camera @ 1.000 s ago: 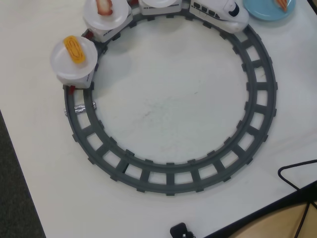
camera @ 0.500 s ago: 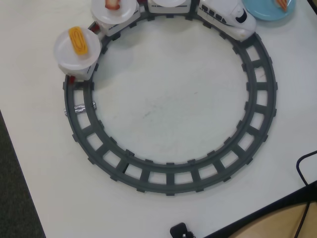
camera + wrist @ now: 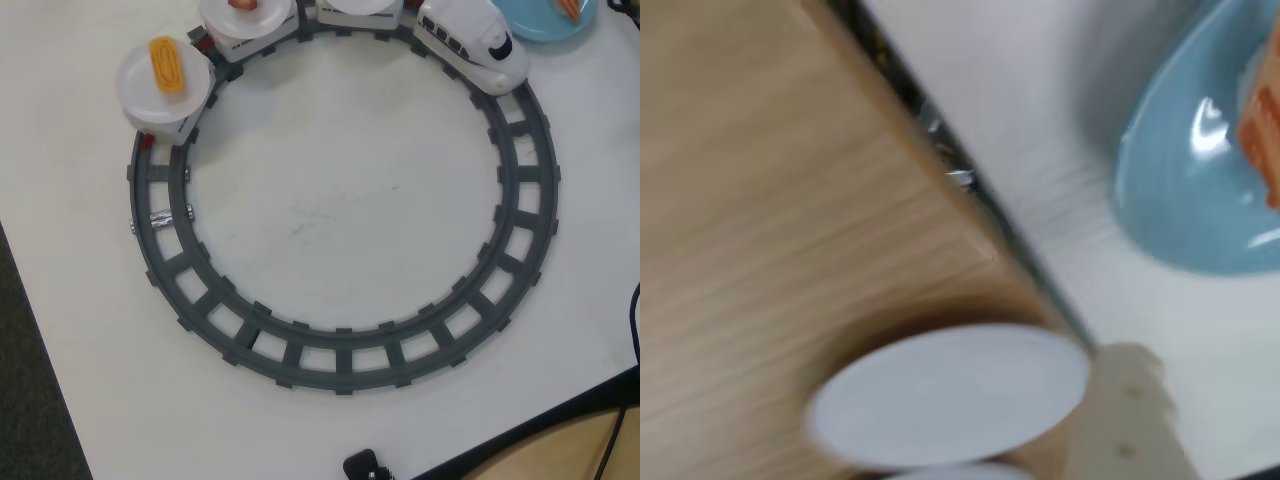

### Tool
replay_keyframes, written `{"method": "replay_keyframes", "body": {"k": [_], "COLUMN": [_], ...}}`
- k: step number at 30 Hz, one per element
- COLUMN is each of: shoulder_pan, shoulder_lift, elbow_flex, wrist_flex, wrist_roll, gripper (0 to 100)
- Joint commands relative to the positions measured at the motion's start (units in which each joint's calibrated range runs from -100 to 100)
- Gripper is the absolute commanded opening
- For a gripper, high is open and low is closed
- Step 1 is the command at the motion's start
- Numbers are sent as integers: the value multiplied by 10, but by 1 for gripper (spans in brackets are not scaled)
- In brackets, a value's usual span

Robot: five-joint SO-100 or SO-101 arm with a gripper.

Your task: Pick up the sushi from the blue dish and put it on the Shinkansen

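Overhead view, taking the grey circular track (image 3: 345, 365) as landmark: its near arc is bare, with a small black object (image 3: 365, 466) just below it at the table edge. On the track's left arc sits a carriage with a round white plate (image 3: 140, 95) carrying a yellow rolled-egg piece (image 3: 166, 64). Further along the top of the track, two more plate-topped carriages are cut by the frame edge, one with a red-and-white piece (image 3: 241, 4). On the track's upper right sits the Shinkansen (image 3: 472, 45), nose pointing down-right. Beyond the track, just outside it past the train's nose, lies the blue dish (image 3: 535, 25), partly cropped, with the sushi (image 3: 570, 8) on it at the frame's top edge. The white table (image 3: 330, 210) is under everything. Wrist view is blurred: a pale round disc (image 3: 950, 395) is nearest at the bottom, a wood-toned surface (image 3: 770, 200) at left, the blue dish (image 3: 1180, 190) at upper right with the sushi (image 3: 1262, 130) on its right edge, cropped. The claw cannot be made out in either view, so whether it is open or closed, and where the sushi lies relative to it, cannot be told.
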Motion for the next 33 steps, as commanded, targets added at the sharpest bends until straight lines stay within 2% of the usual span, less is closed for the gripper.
{"method": "replay_keyframes", "body": {"k": [1, 5, 11, 19, 30, 33], "shoulder_pan": [-20, -37, -41, -44, -39, -37], "shoulder_lift": [50, 112, 156, 159, 159, 159], "elbow_flex": [-45, -66, -65, -46, 21, 37], "wrist_flex": [-46, -103, -140, -146, -236, -252], "wrist_roll": [2, 4, 63, 75, 86, 89], "gripper": [30, 30, 30, 30, 30, 26]}}
